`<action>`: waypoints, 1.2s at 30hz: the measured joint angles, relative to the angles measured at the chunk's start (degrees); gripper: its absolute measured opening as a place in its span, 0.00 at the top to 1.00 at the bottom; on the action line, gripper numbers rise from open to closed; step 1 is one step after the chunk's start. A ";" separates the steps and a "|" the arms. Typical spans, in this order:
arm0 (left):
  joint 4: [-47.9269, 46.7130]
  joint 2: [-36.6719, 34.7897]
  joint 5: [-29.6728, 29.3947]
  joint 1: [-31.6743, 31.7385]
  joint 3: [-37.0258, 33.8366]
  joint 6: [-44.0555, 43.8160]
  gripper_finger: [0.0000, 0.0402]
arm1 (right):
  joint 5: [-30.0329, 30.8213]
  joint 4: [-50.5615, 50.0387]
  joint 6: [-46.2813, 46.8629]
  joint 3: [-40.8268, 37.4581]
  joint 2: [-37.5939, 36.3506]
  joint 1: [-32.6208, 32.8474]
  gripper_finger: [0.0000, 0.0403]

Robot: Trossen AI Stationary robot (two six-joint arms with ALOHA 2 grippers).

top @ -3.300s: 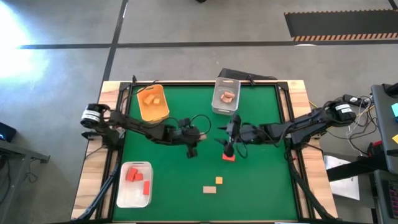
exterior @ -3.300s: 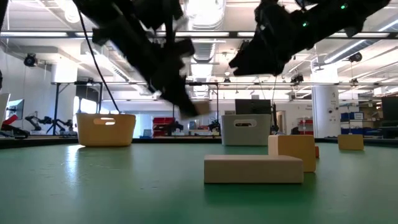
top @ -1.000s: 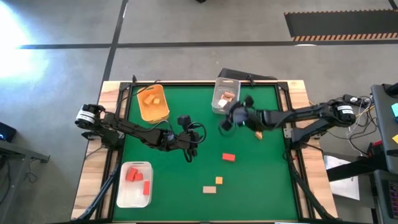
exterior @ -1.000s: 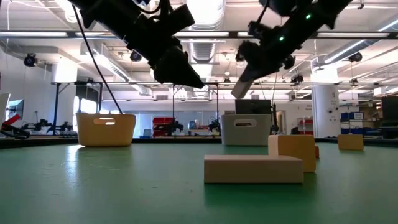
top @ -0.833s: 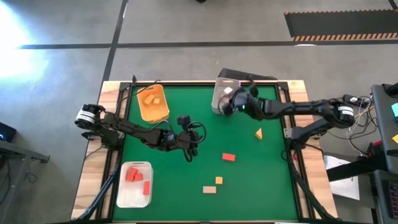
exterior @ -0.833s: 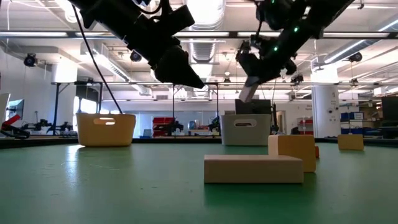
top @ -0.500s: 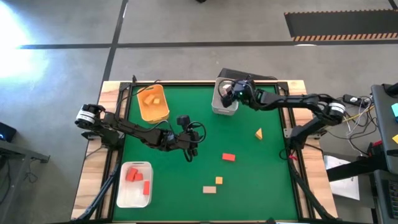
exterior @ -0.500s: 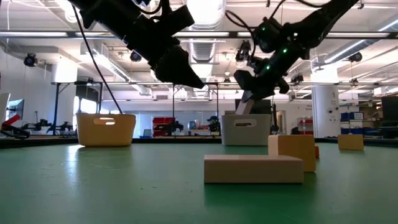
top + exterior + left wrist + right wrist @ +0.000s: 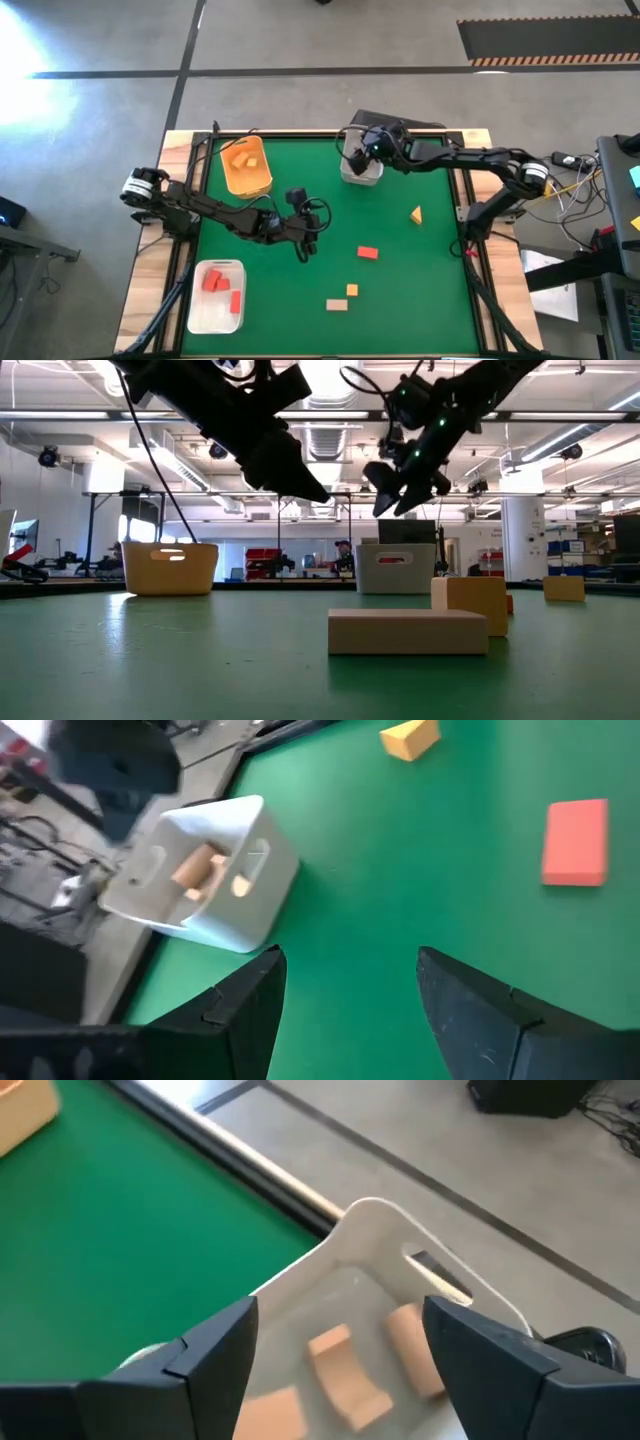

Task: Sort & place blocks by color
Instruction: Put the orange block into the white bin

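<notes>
My right gripper (image 9: 353, 156) hangs open above the pale grey bin (image 9: 346, 176) at the table's far edge. Nothing is between its fingers (image 9: 215, 1350). Tan blocks (image 9: 345, 1375) lie in that bin below it. My left gripper (image 9: 303, 247) hovers open over the middle of the green mat, holding nothing. A red block (image 9: 368, 253), a yellow block (image 9: 416, 214), an orange block (image 9: 352, 290) and a tan block (image 9: 338, 304) lie flat on the mat. In the left wrist view the red block (image 9: 575, 842) and the yellow block (image 9: 410, 738) lie ahead of the open fingers.
An orange bin (image 9: 228, 180) with orange blocks stands at the far left. A white bin (image 9: 200, 315) with red blocks sits near the front left. Wooden table borders frame the mat. In the low view the tan block (image 9: 407, 630) lies nearest the camera.
My right gripper has swung toward the table's far edge, from over the mat's right half to above the grey bin. It has opened there, and the pale block it carried no longer shows between its fingers.
</notes>
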 joint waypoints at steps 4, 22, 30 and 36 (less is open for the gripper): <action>-0.11 0.00 2.66 -0.19 0.00 -1.73 0.48 | 0.00 -4.40 0.07 0.14 -2.53 4.13 0.35; 0.44 0.00 4.14 -2.55 0.00 -2.67 0.48 | -17.73 -10.08 4.49 -4.37 -7.73 32.97 0.41; 0.55 0.00 4.14 -3.20 0.18 -2.67 0.48 | -14.31 -11.63 9.81 -4.51 -3.37 41.22 0.41; 0.75 0.00 4.14 -3.26 0.31 -2.67 0.48 | -9.98 -14.43 11.16 -4.53 2.00 44.57 0.40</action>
